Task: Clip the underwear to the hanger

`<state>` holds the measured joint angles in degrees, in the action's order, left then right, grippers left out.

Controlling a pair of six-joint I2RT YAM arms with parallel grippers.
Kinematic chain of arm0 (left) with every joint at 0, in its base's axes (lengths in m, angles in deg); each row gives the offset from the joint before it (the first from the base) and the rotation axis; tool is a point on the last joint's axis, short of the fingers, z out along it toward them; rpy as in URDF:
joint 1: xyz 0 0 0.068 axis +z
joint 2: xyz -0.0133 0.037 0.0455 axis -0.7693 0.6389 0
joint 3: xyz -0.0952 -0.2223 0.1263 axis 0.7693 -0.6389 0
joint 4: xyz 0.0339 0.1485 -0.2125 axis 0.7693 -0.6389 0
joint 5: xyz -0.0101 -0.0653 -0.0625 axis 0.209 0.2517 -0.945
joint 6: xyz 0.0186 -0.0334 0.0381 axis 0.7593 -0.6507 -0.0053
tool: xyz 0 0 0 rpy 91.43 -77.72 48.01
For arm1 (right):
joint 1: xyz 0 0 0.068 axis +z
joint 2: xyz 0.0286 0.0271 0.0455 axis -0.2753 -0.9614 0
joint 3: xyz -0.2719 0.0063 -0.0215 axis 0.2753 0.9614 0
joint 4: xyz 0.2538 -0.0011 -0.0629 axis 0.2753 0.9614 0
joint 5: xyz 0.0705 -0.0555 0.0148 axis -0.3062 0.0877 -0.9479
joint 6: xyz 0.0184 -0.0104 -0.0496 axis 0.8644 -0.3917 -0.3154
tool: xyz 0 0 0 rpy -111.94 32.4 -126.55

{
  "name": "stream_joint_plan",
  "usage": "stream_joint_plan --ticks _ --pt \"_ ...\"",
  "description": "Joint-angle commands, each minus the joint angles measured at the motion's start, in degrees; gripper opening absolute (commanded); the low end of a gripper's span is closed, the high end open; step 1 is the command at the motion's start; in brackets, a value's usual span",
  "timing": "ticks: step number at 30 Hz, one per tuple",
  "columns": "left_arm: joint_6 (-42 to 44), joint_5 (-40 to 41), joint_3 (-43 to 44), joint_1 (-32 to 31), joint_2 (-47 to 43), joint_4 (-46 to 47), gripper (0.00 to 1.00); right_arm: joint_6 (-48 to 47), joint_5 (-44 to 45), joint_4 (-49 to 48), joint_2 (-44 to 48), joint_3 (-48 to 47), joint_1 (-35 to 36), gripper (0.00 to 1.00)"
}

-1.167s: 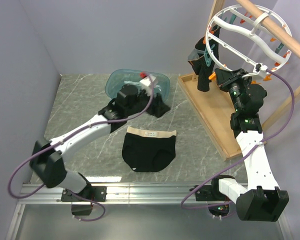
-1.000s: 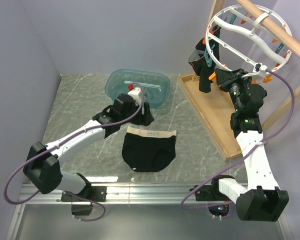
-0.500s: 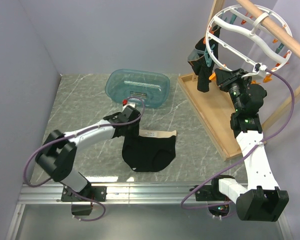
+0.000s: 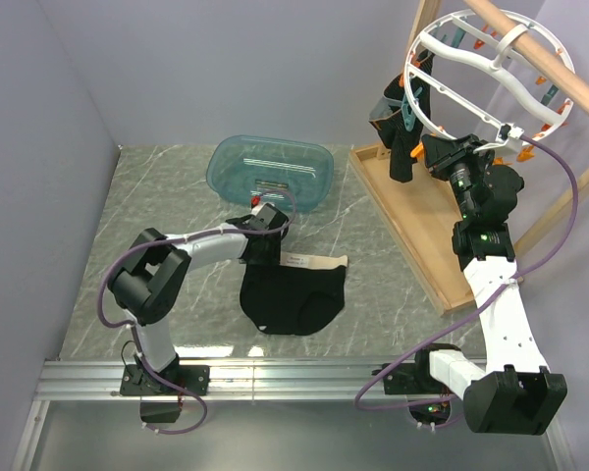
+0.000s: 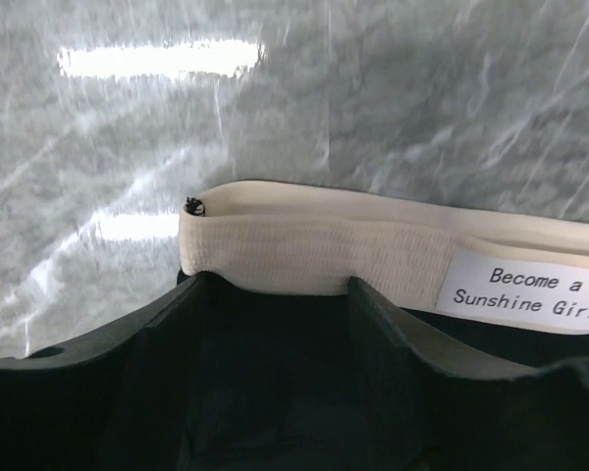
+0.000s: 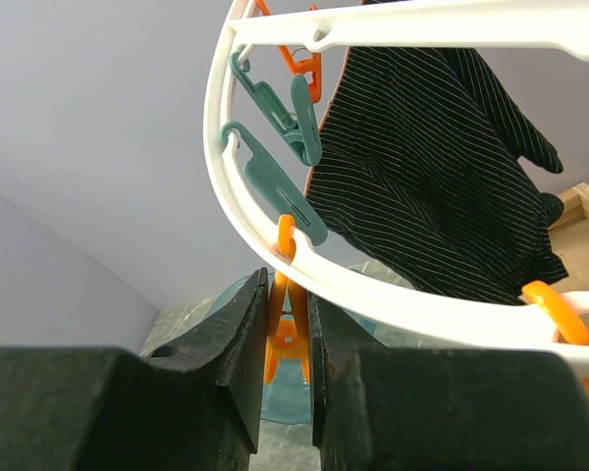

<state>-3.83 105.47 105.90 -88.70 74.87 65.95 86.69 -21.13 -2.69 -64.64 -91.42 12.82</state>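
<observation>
Left hand (image 5: pixel 280 282) gapes, straddling underwear (image 5: pixel 304 250) waistband.

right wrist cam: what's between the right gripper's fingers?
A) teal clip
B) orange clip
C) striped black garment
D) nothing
B: in the right wrist view the right gripper has a finger pressed on each side of an orange clip hanging from the hanger. The teal clips hang higher up the ring, clear of the fingers.
</observation>
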Motion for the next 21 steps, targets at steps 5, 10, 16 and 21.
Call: stream_joint_plan --ticks 5,10,16,21 --pt "0.22 -5.23 1.18 1.32 5.00 1.29 0.39 -1.48 -1.16 -2.89 1.25 -0.87 -0.01 0.00" --pt "5.22 -6.65 3.11 0.27 3.42 6.98 0.12 -1.13 -1.68 -2.98 0.99 -0.78 -0.01 0.00" --pt "15.76 -7.17 5.40 -3.51 -1.76 20.32 0.00 -0.60 -2.74 -3.59 0.64 -0.70 0.00 0.00" --pt "24.56 -10.51 5.40 -6.32 -4.58 33.88 0.00 -0.08 -3.97 -3.51 0.29 -0.34 0.00 0.00"
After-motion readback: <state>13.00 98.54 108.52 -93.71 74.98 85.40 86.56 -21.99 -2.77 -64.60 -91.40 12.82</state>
